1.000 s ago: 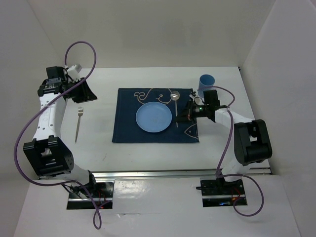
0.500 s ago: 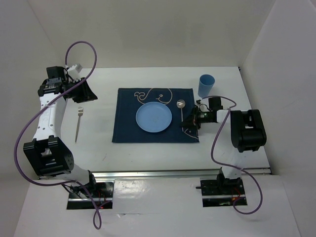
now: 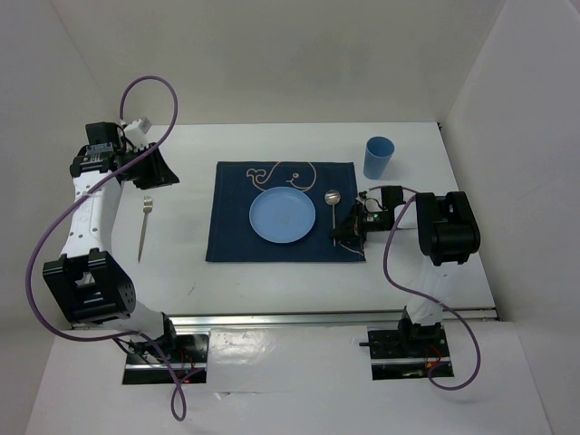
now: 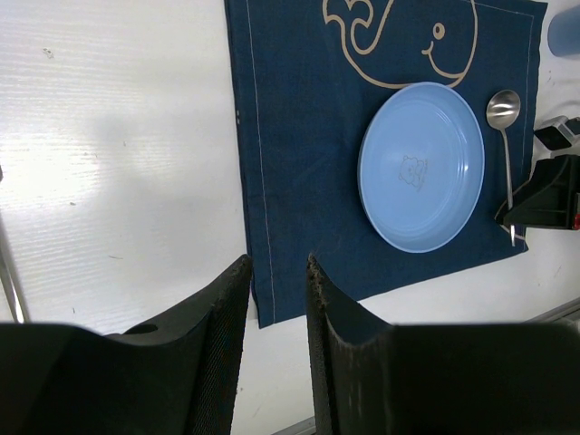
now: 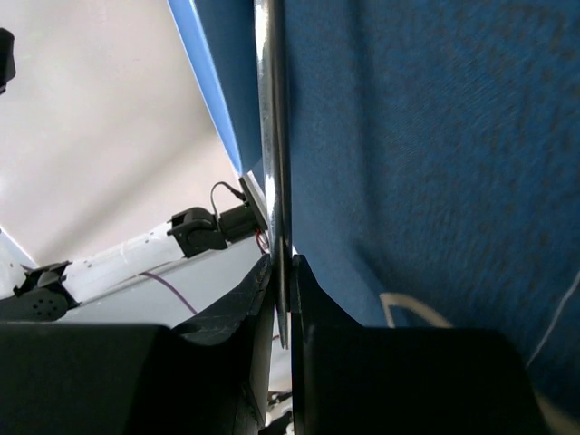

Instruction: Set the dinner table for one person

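A navy placemat [image 3: 236, 227] with a whale drawing lies in the middle of the white dinner table [image 3: 190, 263]. A light blue plate [image 3: 283, 216] sits on it. My right gripper [image 3: 345, 233] is shut on the near end of a metal spoon [image 3: 333, 207], which lies along the mat just right of the plate. In the right wrist view the fingers pinch the spoon handle [image 5: 270, 136] low over the blue cloth. My left gripper [image 3: 152, 169] hovers at the far left, slightly open and empty [image 4: 276, 272]. A metal fork [image 3: 143, 227] lies on the table below it.
A blue cup [image 3: 379, 158] stands upright at the back right, off the mat. White walls enclose the table on three sides. A metal rail [image 3: 299, 317] runs along the near edge. The left wrist view shows the plate [image 4: 421, 168] and spoon [image 4: 503, 109].
My right gripper has moved nearer with the spoon, shifting it slightly right and toward the near edge beside the plate. The right forearm has swung round. The left arm has not moved.
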`<state>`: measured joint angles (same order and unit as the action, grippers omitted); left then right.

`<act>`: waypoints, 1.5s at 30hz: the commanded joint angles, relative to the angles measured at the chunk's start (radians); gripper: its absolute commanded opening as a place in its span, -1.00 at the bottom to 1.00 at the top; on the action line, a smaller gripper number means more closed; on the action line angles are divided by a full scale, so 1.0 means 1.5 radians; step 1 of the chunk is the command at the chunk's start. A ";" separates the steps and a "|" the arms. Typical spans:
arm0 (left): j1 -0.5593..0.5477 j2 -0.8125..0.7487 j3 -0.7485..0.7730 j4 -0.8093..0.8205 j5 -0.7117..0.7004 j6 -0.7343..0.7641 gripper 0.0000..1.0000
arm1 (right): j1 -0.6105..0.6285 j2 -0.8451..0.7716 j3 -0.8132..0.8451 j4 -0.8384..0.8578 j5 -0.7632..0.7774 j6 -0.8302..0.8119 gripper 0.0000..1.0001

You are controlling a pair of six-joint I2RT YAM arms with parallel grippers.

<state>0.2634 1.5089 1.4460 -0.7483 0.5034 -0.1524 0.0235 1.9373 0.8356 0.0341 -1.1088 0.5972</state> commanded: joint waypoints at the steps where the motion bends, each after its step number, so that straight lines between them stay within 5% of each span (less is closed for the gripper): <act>1: 0.003 -0.011 -0.003 0.009 0.018 0.019 -0.24 | -0.002 0.021 0.005 0.045 -0.024 0.004 -1.00; 4: 0.003 -0.011 -0.003 0.003 0.018 0.019 -0.24 | -0.008 0.029 0.005 0.045 -0.018 0.004 -0.97; 9: 0.003 -0.011 -0.003 0.003 0.018 0.025 -0.24 | -0.016 0.029 0.005 0.029 -0.003 0.004 -0.37; 22: 0.003 -0.011 -0.003 0.003 0.024 0.025 -0.24 | -0.016 -0.052 -0.013 -0.045 0.086 0.004 0.06; 45: 0.003 -0.011 -0.003 0.003 0.031 0.025 -0.24 | 0.062 -0.065 0.134 -0.267 0.324 -0.067 0.13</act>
<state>0.2634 1.5089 1.4460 -0.7494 0.5224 -0.1314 0.1081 1.8744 0.9981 -0.2977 -0.7254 0.5514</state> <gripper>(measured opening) 0.379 0.564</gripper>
